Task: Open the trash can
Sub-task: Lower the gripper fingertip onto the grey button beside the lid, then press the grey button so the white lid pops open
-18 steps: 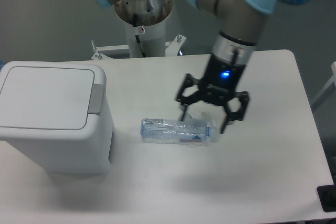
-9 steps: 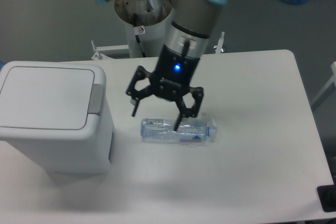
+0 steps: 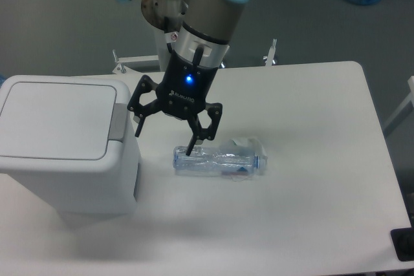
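I see the trash can (image 3: 65, 150), lid closed, at the bench's (image 3: 310, 224) left edge. My gripper (image 3: 163, 140) hangs beside its grey tab (image 3: 118, 121), fingers wide, empty, above a clear bottle (image 3: 220, 161).

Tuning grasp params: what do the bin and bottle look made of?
Bin: looks like opaque white plastic, smooth matte, with rounded moulded corners and a grey tab. Bottle: clear thin plastic, glossy; the table shows through it and it looks crumpled.
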Robot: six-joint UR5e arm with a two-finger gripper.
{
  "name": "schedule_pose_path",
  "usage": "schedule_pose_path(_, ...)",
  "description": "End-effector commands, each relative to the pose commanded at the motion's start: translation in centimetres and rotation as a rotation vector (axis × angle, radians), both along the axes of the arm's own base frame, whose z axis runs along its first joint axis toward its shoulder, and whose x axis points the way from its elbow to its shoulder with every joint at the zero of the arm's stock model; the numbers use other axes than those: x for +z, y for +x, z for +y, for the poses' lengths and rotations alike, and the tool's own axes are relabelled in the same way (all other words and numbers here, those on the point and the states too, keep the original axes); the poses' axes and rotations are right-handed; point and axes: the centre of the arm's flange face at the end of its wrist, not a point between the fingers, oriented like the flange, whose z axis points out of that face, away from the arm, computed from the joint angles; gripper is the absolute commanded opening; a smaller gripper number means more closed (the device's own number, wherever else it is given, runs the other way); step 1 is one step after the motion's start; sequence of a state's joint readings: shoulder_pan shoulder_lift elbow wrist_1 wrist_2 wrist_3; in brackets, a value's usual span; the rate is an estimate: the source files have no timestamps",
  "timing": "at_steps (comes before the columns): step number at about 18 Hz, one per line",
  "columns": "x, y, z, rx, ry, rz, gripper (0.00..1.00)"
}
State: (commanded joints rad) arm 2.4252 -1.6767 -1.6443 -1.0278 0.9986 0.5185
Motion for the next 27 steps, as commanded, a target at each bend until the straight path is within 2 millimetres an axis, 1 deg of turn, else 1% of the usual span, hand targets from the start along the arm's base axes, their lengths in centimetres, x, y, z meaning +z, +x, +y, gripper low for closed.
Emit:
schedule_pose_path(2,0.0,0.6,-0.5,0.012,-0.003,-0.010,1.00)
schedule_pose_path(5,0.5,0.9,-0.7,0.041,-0.002,-0.027,1.00)
schedule_pose_path(6,0.5,0.9,-0.7,0.045,-0.003,-0.030,1.00)
schedule_pose_path(8,0.3,1.7,-0.3,0.040,-0.006,-0.037,1.00)
schedule_pose_path(12,-0.2,1.9,0.0,0.035,-0.011,-0.043,1.00)
schedule_pose_path(18,-1.0,2.1,-0.1,0.033,-0.021,-0.052,1.00)
schedule_pose_path(27,-1.1,2.0,0.0,0.033,-0.023,-0.053,1.00)
